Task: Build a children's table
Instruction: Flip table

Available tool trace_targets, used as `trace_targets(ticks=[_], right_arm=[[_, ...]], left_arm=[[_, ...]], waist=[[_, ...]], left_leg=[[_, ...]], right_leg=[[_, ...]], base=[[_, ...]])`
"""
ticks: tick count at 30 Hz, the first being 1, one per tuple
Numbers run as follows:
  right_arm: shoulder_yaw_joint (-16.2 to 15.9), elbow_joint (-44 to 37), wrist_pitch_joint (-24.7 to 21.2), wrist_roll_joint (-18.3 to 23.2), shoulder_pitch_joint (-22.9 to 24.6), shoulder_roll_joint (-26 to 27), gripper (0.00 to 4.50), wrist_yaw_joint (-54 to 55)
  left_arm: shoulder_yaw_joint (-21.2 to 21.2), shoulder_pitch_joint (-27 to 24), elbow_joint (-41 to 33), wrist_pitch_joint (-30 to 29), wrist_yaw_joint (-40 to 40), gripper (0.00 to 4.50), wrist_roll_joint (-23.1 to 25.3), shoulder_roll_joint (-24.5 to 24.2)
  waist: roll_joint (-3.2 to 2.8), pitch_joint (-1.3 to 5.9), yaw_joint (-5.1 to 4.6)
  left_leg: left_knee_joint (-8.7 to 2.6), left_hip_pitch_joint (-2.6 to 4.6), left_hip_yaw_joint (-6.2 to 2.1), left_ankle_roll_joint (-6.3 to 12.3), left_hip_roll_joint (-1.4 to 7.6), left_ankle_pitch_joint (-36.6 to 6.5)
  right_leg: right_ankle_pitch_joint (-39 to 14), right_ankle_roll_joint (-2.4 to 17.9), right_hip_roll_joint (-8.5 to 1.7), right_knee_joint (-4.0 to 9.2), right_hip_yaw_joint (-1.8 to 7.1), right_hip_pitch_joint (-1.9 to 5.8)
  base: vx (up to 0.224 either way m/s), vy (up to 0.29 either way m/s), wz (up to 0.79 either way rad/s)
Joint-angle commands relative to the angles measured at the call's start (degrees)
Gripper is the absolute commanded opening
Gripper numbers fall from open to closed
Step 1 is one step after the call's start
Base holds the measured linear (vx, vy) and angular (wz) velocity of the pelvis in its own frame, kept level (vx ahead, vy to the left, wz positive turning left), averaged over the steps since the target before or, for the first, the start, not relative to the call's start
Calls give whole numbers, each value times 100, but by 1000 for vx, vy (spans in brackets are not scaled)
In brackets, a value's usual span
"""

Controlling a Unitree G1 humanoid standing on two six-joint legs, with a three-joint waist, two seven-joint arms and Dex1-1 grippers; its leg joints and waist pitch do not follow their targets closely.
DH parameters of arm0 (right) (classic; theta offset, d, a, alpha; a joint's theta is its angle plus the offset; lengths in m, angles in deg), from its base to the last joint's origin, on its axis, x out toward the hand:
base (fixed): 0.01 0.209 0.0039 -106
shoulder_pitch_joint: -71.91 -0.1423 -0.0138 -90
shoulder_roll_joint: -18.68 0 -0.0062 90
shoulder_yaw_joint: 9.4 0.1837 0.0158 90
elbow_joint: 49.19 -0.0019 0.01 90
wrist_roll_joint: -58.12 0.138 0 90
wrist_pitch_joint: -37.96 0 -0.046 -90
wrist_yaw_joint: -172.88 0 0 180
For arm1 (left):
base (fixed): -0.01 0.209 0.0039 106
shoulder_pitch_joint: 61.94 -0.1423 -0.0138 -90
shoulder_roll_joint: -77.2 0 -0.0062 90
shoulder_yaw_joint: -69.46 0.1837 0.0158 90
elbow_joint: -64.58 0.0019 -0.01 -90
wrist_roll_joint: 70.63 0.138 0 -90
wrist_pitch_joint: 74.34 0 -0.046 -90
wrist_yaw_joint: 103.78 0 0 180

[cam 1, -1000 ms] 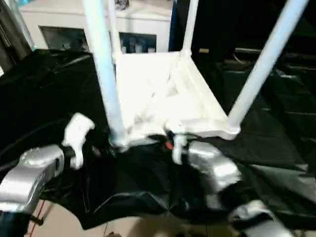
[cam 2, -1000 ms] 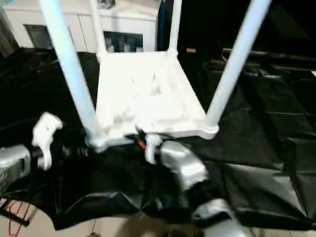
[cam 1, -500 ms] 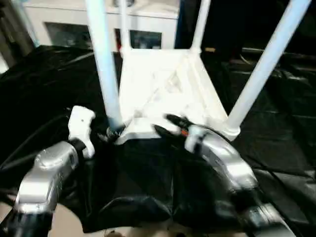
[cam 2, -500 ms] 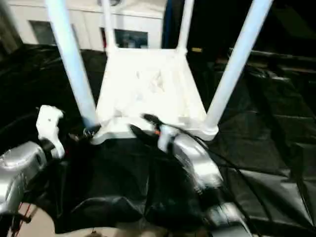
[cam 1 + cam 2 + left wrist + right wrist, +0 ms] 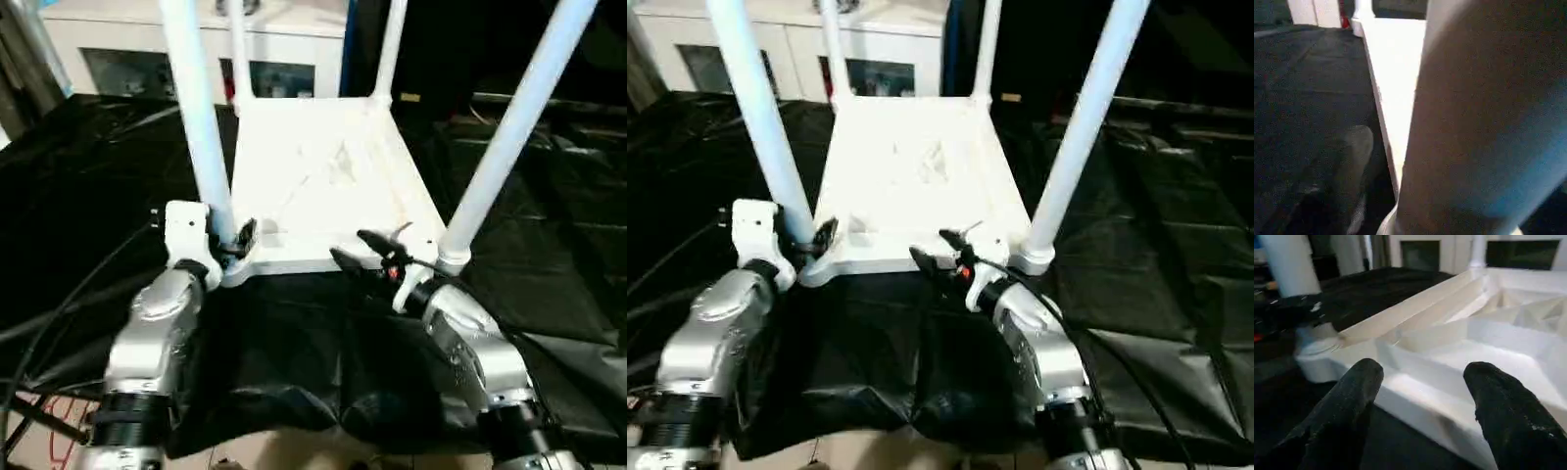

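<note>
White plastic forms the tabletop [image 5: 323, 186], which we see lying upside down on black sheeting [image 5: 88, 176], ribbed underside up, with four legs [image 5: 196, 127] standing upright from its corners. Our left pincer [image 5: 230, 240] sits at the near left corner, its fingers either side of the base of that leg; we cannot tell whether they press on it. Our right pincer [image 5: 1420, 382] stands wide, holding nothing, with its black fingers [image 5: 1352, 387] just short of the tabletop's near edge, close to the near right leg [image 5: 509, 127]. Behind the sheeting stands a white cabinet [image 5: 118, 39] with glass doors.
</note>
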State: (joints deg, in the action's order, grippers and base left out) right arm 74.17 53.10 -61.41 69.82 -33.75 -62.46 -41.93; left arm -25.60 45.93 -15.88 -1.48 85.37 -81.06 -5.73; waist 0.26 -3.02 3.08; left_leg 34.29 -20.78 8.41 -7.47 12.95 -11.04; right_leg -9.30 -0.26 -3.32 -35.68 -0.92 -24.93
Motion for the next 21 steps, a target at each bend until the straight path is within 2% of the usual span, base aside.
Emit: trace_targets(ticks=[1,4,5,7,8,10,12,15,16,19,21], right_arm=[[-79,-192,-123,115,15,-39,320,-132],[-244,-331,-140,184,84,-198,320,-550],[-272,-377,-173,223,98,-236,320,-649],[-326,-463,-207,277,115,-319,320,-837],[-338,-490,-209,287,112,-346,320,-893],[-329,-522,-238,289,108,-361,320,-916],[-326,-522,-246,275,92,-380,320,-919],[-342,-497,-230,282,77,-386,320,-927],[-348,-495,-226,284,76,-385,320,-929],[-359,-492,-234,287,78,-376,320,-939],[-336,-453,-270,236,81,-363,320,-889]], left_arm=[[-72,-44,-43,11,-104,381,-19,15],[90,-163,-67,29,-38,359,112,-45],[109,-179,-55,35,-36,336,134,-46],[127,-205,-23,59,-58,328,176,-38],[136,-215,-7,62,-48,307,177,-29],[138,-228,-1,51,-56,307,200,-3],[140,-243,-8,34,-60,280,215,29],[86,-228,-16,43,-106,270,165,69],[70,-222,-17,56,-121,246,156,76],[-94,-188,-45,101,-164,229,-35,185],[-375,-139,-152,90,-111,220,-484,426]], waist=[[-70,379,24],[-74,385,27],[-81,384,29],[-83,387,31],[-83,384,30],[-78,385,30],[-73,379,30],[-69,375,31],[-50,374,30],[-61,371,26],[-39,373,19]], left_leg=[[-392,-51,113,86,-132,-1430],[-397,-51,105,123,-117,-1392],[-399,-47,107,154,-110,-1408],[-403,-54,102,168,-106,-1358],[-399,-50,110,180,-104,-1370],[-398,-49,111,182,-106,-1365],[-397,-52,113,173,-109,-1365],[-401,-56,111,158,-112,-1398],[-401,-56,112,160,-111,-1402],[-402,-56,108,154,-109,-1414],[-397,-71,113,158,-117,-1370]], right_leg=[[-1676,765,-162,508,84,350],[-1480,852,-167,486,78,352],[-1403,880,-164,486,75,361],[-1309,900,-169,478,74,371],[-1287,931,-173,484,76,361],[-1314,928,-174,488,75,364],[-1382,914,-179,494,78,363],[-1536,873,-183,506,77,362],[-1557,861,-183,509,77,360],[-1613,843,-184,512,77,355],[-1594,847,-183,515,76,366]], base=[[0,0,0],[0,0,0],[0,0,0],[0,0,0],[0,0,0],[0,0,0],[0,0,0],[0,0,0],[0,0,0],[0,0,0],[0,0,0]])
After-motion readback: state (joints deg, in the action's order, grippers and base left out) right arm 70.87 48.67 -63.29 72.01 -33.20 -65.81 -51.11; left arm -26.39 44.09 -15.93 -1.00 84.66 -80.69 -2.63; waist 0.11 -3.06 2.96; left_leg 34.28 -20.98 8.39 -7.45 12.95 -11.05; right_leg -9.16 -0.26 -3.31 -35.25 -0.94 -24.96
